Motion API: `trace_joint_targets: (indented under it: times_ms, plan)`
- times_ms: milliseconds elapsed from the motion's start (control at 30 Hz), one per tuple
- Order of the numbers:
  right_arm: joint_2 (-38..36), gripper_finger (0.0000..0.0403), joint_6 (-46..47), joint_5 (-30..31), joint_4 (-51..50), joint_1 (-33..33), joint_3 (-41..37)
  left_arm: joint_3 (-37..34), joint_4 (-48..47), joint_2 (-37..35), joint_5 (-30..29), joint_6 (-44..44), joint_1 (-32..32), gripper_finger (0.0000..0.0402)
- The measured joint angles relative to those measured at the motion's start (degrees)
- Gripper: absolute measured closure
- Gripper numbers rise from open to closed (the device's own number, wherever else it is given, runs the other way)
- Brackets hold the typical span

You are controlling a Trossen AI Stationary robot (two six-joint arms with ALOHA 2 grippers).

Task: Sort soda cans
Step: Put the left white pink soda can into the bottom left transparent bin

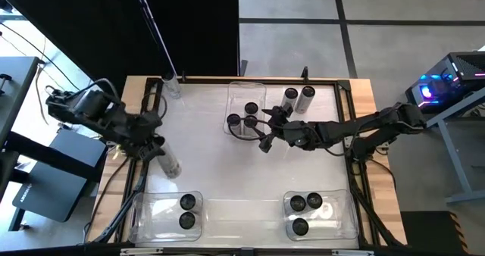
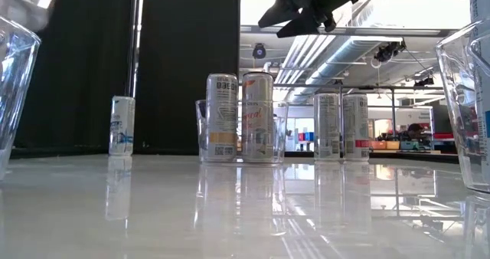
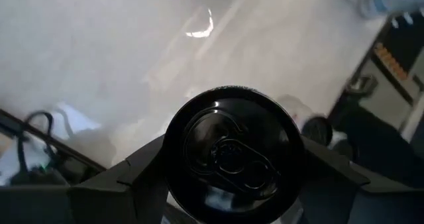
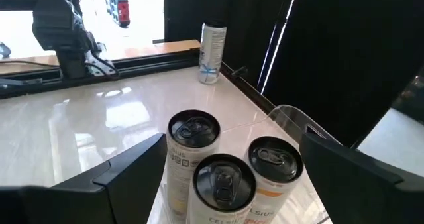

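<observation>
My left gripper (image 1: 157,151) is over the table's left side, shut on a silver soda can (image 1: 169,166) with a dark top (image 3: 232,151). My right gripper (image 1: 264,129) hangs open above the far clear bin (image 1: 246,85), its fingers (image 4: 132,161) apart over the three cans (image 4: 222,181) standing in it. Two more cans (image 1: 298,98) stand on their bases on the table right of that bin. One can (image 1: 173,85) stands near the far left corner. My left gripper pinches the can between its two fingers (image 3: 126,177), one on each side of the wall just under the top rim (image 3: 171,159). The fingers slant steeply down from the table's left. The can is lifted clear of the table and tilted, its top toward the wrist.
Two clear bins stand along the near edge: the left one (image 1: 144,210) holds two cans, the right one (image 1: 345,214) holds three. A raised frame (image 1: 227,79) runs round the table. A dark curtain hangs beyond the far edge.
</observation>
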Motion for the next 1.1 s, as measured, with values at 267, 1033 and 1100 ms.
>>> trace_joint_targets:
  times_ms: [267, 1033, 1100]
  plan:
    - [0.0, 0.0062, 3.4, -0.3, 0.3, -1.5, 0.0, 0.0, -0.1, 3.0, -1.9, -9.6, -13.5, 0.0152]
    - [0.2, 0.0062, 7.2, 0.4, 2.2, -3.2, 0.0, 0.2, -0.2, 22.6, -17.7, -15.6, -37.5, 0.0143]
    - [0.2, 0.0062, 7.2, 0.3, 2.1, -3.2, 0.0, 0.2, -0.2, 23.2, -18.3, -15.7, -37.9, 0.0143]
